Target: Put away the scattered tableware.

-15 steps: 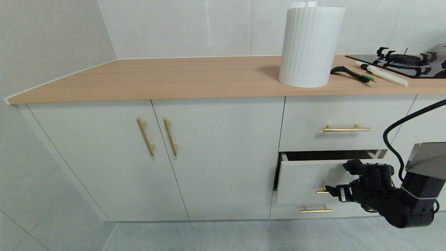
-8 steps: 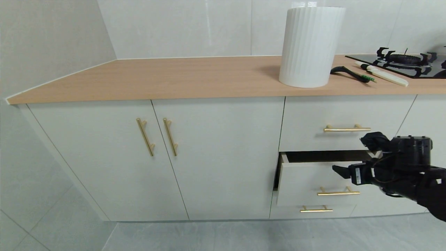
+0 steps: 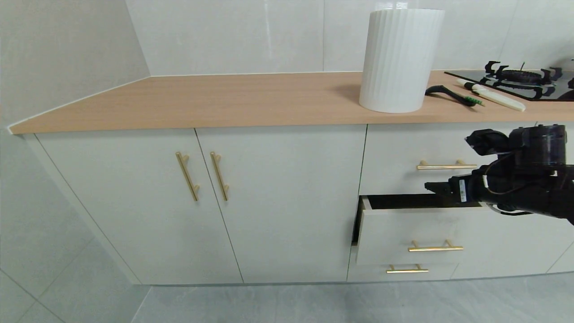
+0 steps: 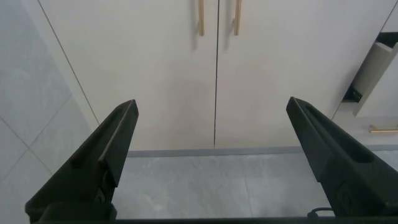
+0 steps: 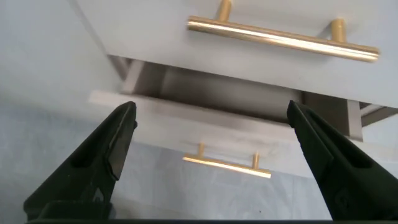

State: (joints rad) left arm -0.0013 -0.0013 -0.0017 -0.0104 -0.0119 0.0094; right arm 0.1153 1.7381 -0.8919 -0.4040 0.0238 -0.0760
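Scattered tableware lies on the wooden counter [image 3: 251, 101] at the right: a black-handled utensil [image 3: 448, 94] and a cream-coloured knife [image 3: 495, 99] beside the stove. Below them the middle drawer [image 3: 403, 231] stands pulled partly out, with a dark gap [image 3: 417, 200] along its top. My right gripper [image 3: 447, 161] hangs open and empty in front of the top drawer, just above that gap. From the right wrist, the right gripper [image 5: 211, 109] faces the top drawer's gold handle [image 5: 283, 37] and the open drawer [image 5: 224, 93]. My left gripper [image 4: 211, 106] is open and empty, low before the cabinet doors [image 4: 217, 74].
A tall white ribbed container [image 3: 397, 58] stands on the counter near the utensils. A black gas stove [image 3: 520, 78] sits at the far right. Two cabinet doors with gold handles [image 3: 202, 175] are on the left; a bottom drawer handle [image 3: 407, 269] sits near the grey floor.
My right gripper has left the middle drawer's handle and risen to the height of the top drawer. The drawer stays pulled out as before.
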